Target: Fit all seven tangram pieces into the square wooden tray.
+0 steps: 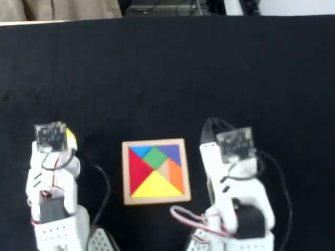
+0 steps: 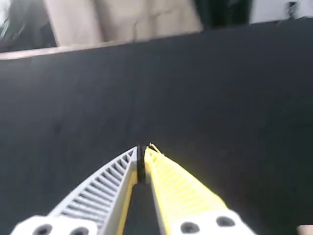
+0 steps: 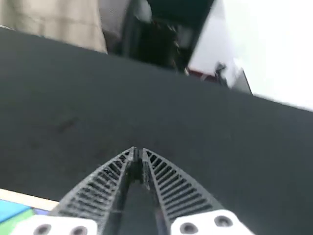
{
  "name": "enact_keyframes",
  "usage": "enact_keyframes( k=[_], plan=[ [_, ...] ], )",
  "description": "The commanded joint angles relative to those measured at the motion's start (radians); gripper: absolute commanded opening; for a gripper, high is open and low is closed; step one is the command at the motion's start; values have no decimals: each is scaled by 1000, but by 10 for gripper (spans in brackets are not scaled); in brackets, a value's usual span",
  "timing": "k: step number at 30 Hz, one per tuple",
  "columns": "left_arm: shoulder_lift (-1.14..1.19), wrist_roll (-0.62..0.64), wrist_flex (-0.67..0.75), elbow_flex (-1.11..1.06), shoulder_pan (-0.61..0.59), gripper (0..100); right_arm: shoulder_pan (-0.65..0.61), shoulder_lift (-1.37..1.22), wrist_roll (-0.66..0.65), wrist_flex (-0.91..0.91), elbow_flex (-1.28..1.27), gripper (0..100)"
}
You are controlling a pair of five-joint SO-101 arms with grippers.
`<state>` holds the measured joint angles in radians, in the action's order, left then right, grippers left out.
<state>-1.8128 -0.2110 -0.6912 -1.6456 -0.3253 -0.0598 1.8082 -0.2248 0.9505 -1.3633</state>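
left arm, right arm flank tray, open table beyond

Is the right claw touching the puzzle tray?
Apart. Right wrist view: the right gripper, shut, sits over black cloth, with a gap to the wooden tray.

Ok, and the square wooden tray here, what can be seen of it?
The tray is a square frame of pale wood. It lies flat on the black table between the left arm and the right arm. Flat coloured tangram pieces fill its well: blue, green, purple, red, tan, orange and yellow, with no gaps showing. Only the table and the pieces touch it.
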Motion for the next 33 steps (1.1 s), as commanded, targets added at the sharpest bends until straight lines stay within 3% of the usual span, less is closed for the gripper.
enact_keyframes(
  k=[1,4,11,21,24,26,33],
  plan=[
    [-8,-5,-26,2,-56,45,34,76,0,-64,-56,11],
    [-11,-2,-133,64,-48,45,34,76,2,-114,-99,11],
    [-11,0,-272,-7,122,45,34,76,9,-173,-320,12],
    [-11,2,-362,-53,140,44,61,59,11,209,-323,12],
    [-11,2,-485,-53,143,40,60,54,11,327,-323,11],
    [-14,31,-594,-51,174,40,58,50,34,333,-323,11],
    [-11,190,-583,-53,183,39,55,53,189,339,-323,11]
  ],
)
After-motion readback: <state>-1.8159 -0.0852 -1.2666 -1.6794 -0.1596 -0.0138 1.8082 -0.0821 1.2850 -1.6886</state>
